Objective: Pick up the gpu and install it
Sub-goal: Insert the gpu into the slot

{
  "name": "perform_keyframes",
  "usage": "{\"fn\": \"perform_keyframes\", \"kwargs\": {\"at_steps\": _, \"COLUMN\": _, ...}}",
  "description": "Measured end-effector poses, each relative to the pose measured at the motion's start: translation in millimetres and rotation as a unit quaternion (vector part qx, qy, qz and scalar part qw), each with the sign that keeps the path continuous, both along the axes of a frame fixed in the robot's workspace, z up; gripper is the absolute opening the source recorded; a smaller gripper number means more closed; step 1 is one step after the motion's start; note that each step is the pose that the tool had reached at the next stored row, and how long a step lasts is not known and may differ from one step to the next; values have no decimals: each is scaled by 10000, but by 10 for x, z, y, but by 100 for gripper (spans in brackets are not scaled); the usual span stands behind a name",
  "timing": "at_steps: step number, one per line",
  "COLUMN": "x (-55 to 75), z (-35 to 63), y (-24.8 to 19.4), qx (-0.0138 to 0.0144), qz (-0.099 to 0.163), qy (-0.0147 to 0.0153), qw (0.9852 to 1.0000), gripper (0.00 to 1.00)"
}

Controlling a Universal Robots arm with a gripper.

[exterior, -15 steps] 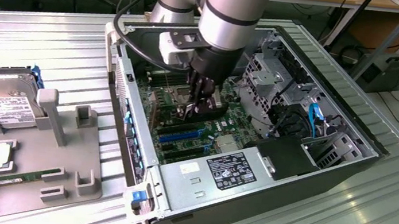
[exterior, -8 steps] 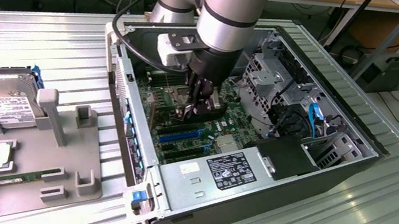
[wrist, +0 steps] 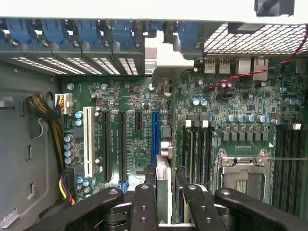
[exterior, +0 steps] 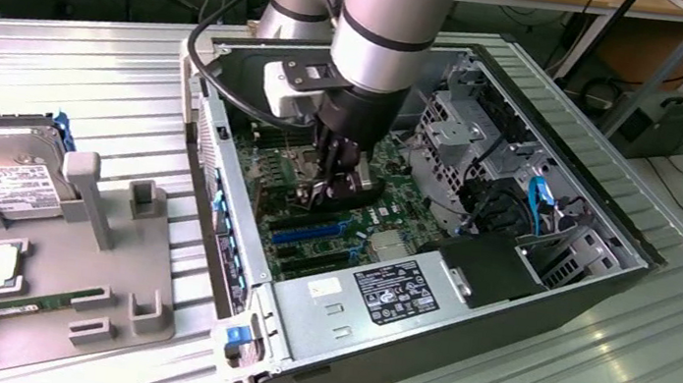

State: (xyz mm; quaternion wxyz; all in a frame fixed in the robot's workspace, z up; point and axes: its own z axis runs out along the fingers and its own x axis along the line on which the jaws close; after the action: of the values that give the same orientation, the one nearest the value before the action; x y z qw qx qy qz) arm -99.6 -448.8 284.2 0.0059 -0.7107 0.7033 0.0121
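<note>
Table (exterior: 93, 70), contents from the exterior view's left to its right.
- Hard drive (exterior: 3, 169): white label, print too small to read.
- Grey tray (exterior: 48, 311): holds a green memory stick (exterior: 23, 301).
- Open case (exterior: 460, 296): the power-supply sticker is unreadable.
- Pincer (wrist: 167, 190): inside the case, clamped on the gpu (wrist: 163, 185), which stands edge-on over the motherboard slots beside the blue slot (wrist: 155, 137).

Gpu probably light, stiff and fragile. Best held by the board edges, clear of the contacts.

The exterior view looks down from above onto the open computer case (exterior: 438, 264), whose motherboard (wrist: 144, 125) the wrist view faces close up.
</note>
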Motion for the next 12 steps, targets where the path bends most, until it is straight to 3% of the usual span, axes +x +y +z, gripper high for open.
{"fn": "perform_keyframes", "kwargs": {"at_steps": 12, "x": -85, "z": -20, "y": -29, "qx": 0, "qz": 0, "qy": 0, "qw": 10000, "gripper": 26}}
